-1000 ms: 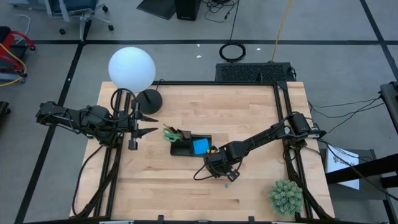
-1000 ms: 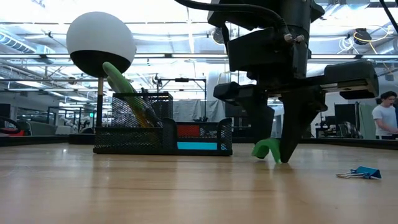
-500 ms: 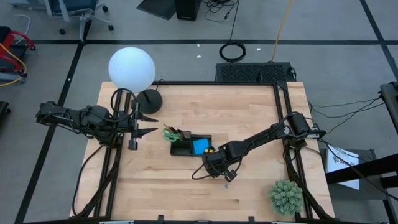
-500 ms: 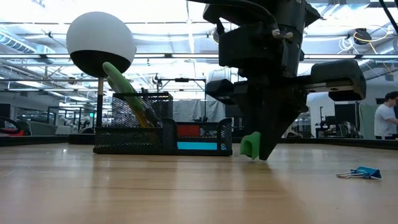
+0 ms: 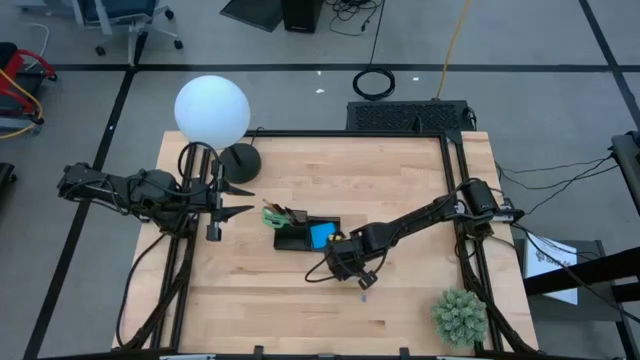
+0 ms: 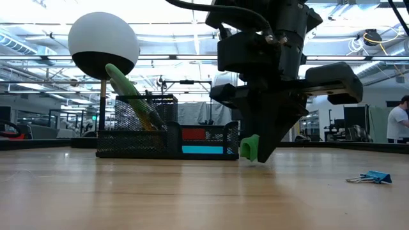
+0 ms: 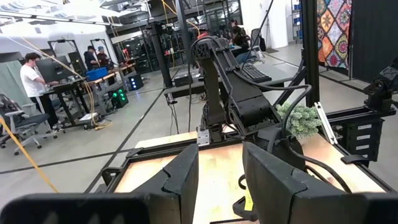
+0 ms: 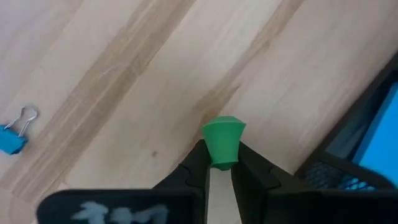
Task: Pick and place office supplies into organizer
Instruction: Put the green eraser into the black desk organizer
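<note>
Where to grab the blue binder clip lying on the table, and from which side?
Take the blue binder clip by its blue body, coming straight down from above. It lies flat on the bare table with its wire handles splayed to one side, so probably pinch across the body's sides, clear of the wires.

table [image 5: 300, 300]: lying bare in pale wood
organizer [image 5: 305, 236]: sitting mid-table
binder clip [image 5: 365, 283]: lying near right
plant [image 5: 459, 316]: standing near-right corner
lamp base [image 5: 239, 160]: sitting far left
</note>
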